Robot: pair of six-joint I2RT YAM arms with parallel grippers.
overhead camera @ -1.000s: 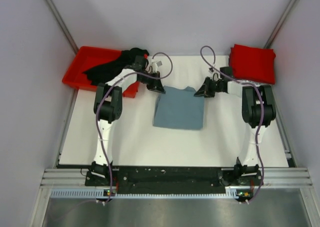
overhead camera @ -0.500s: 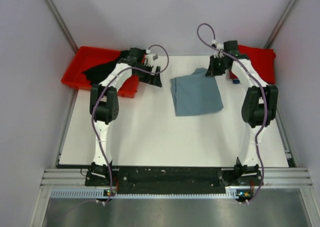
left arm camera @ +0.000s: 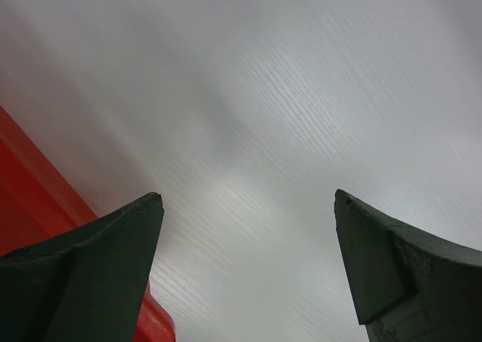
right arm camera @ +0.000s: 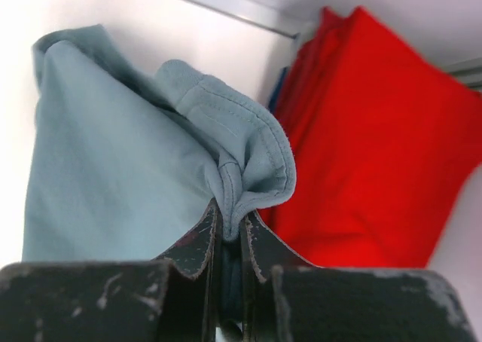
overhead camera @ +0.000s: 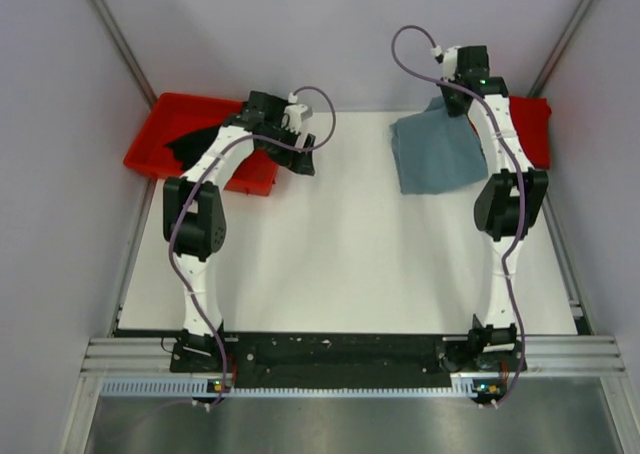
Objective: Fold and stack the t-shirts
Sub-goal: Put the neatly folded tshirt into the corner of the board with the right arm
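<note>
Folded grey-blue t-shirt [overhead camera: 437,156] hangs off the table, pinched at a hemmed edge by the right gripper [right arm camera: 230,227], jaws clamped tight on the cloth, just beside the folded red t-shirt [right arm camera: 376,131] at the far right corner. It looks folded but not yet stacked. Black t-shirt [overhead camera: 203,139] lies crumpled in the red plastic bin [overhead camera: 150,156] at far left, unfolded. Roughly halfway. Left gripper [left arm camera: 248,199] is spread wide and empty over the white table [overhead camera: 330,264]. Shirts are soft matte knit that drapes; the bin is rigid and glossy.

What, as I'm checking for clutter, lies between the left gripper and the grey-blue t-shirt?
Only bare white table between left gripper and grey-blue t-shirt, top view.
</note>
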